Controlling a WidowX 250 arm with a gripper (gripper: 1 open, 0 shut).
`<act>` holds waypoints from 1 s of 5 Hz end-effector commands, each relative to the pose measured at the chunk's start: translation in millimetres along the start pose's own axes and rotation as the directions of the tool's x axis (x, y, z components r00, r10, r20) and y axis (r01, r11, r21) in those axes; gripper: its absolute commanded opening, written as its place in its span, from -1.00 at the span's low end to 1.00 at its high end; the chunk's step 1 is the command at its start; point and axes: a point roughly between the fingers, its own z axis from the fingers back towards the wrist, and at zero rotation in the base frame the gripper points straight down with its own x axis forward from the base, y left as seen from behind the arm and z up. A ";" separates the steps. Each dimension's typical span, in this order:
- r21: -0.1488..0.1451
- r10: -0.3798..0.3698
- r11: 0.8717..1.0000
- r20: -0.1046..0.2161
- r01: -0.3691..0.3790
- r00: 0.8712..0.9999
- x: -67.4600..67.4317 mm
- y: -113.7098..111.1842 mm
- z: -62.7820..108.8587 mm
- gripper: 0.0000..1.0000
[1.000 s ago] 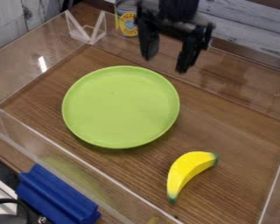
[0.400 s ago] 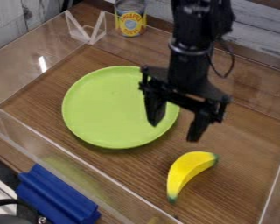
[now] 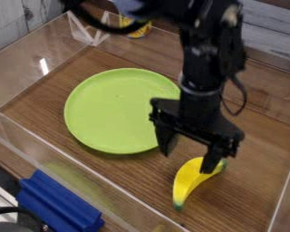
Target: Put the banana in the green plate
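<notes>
Wooden table (image 3: 245, 109), glossy yellow curved banana (image 3: 192, 182)

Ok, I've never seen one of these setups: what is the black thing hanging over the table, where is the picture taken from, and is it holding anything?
It is a robot arm ending in a black two-fingered gripper, pointing straight down with its jaws open. The single camera looks down at the wooden table from the front, through clear plastic walls. On the table lie a round, shallow lime-green plastic plate and a small curved yellow toy banana. The gripper hangs just over the banana's upper end, holding nothing. A blue object sits at the near edge.
</notes>
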 end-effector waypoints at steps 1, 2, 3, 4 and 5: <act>-0.023 0.001 1.000 0.054 0.001 0.999 2.1 -5.4 -4.8 1.00; -0.027 0.006 1.000 0.062 -0.004 0.998 0.8 -7.7 -17.4 1.00; -0.030 0.010 1.000 0.068 -0.008 0.998 0.1 -9.3 -29.1 1.00; -0.033 0.014 0.999 0.075 -0.011 0.997 0.8 -9.5 -33.8 -1.00; -0.033 0.012 0.999 0.074 -0.010 0.997 0.3 -9.4 -33.4 -1.00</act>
